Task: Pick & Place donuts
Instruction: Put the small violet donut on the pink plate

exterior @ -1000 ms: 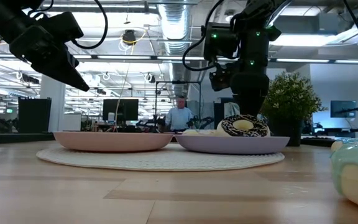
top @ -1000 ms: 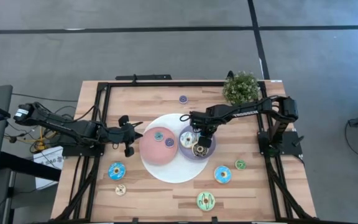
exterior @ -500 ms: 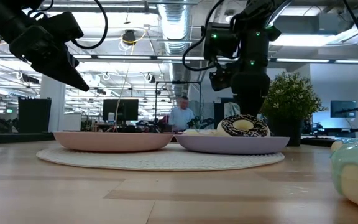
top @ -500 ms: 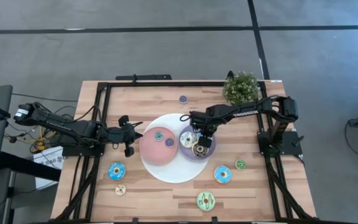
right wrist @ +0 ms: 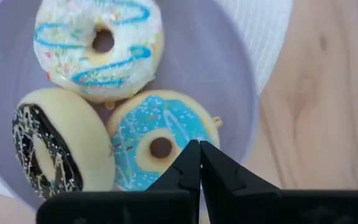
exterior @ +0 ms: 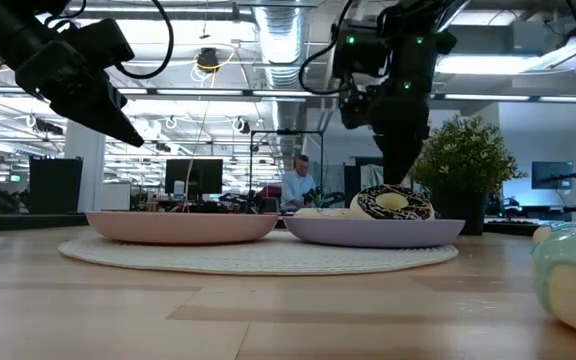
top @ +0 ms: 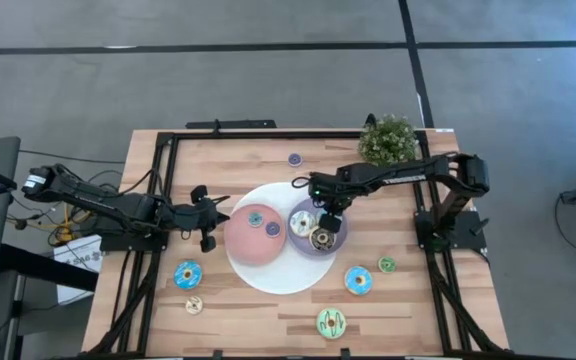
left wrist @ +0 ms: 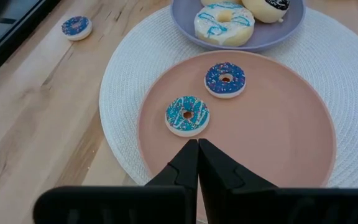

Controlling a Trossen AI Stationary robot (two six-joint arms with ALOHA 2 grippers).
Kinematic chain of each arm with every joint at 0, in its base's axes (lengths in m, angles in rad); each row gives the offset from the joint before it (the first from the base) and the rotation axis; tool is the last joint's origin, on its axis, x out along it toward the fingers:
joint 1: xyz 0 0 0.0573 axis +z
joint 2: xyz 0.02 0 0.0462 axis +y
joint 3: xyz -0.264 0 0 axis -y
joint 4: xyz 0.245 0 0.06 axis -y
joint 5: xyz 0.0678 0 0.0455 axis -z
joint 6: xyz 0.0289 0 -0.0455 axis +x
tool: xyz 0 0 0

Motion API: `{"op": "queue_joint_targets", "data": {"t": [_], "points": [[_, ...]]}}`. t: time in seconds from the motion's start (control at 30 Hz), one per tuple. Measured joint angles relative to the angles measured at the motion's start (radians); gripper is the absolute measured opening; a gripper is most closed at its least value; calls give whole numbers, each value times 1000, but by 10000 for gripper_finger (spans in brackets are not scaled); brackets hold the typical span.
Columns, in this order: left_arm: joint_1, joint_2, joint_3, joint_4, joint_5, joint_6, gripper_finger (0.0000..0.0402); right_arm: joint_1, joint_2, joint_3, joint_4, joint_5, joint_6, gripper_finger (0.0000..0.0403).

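Note:
A purple plate [top: 334,243] holds three donuts: a white one with blue stripes [right wrist: 98,43], a chocolate one [right wrist: 48,149] and a blue-iced one [right wrist: 145,140] that leans on the other two. My right gripper [right wrist: 199,163] is shut and points down over the blue-iced donut. In the high view it stands above the purple plate [top: 326,210]. A pink plate [left wrist: 278,143] holds two small blue donuts [left wrist: 188,115] [left wrist: 225,79]. My left gripper [left wrist: 198,158] is shut and hovers at the pink plate's left rim [top: 206,217], touching nothing. My right gripper's shut fingertips stand from above over the blue-iced donut's ring [right wrist: 166,165], beside its hole. I cannot tell whether they touch it. The donut rests in the purple plate against the two other donuts.
Both plates sit on a white round mat [top: 268,278]. Loose donuts lie on the table: blue [top: 188,273], tan [top: 194,305], green [top: 332,323], blue [top: 358,281], small green [top: 387,264] and small purple [top: 295,159]. A potted plant [top: 388,140] stands far right.
My right gripper has risen a little over the purple plate and drawn slightly toward the table's far edge. The donuts in the plate have stayed where they were.

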State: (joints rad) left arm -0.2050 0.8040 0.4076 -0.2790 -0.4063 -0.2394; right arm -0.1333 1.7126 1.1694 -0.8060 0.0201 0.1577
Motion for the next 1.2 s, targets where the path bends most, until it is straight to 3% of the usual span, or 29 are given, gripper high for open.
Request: {"op": "queue_joint_targets", "data": {"t": [0.23, 0.5, 0.63, 0.8, 1.0, 1.2], "points": [[0, 0, 0, 0, 0, 0, 3, 0, -41, 0, 36, 35, 8, 1], [0, 0, 0, 1, 0, -1, 3, -43, -44, 0, 316, 32, 8, 20], [0, 0, 0, 1, 0, -1, 3, -77, -44, 0, 456, 31, 10, 76], [0, 0, 0, 1, 0, 10, 3, -130, -10, 49, 582, 35, 75, 176], [0, 0, 0, 2, 1, 10, 3, -208, 155, 290, 400, 41, 145, 288], [0, 0, 0, 1, 7, 10, 3, -252, 360, 570, 160, 41, 156, 331]]}}
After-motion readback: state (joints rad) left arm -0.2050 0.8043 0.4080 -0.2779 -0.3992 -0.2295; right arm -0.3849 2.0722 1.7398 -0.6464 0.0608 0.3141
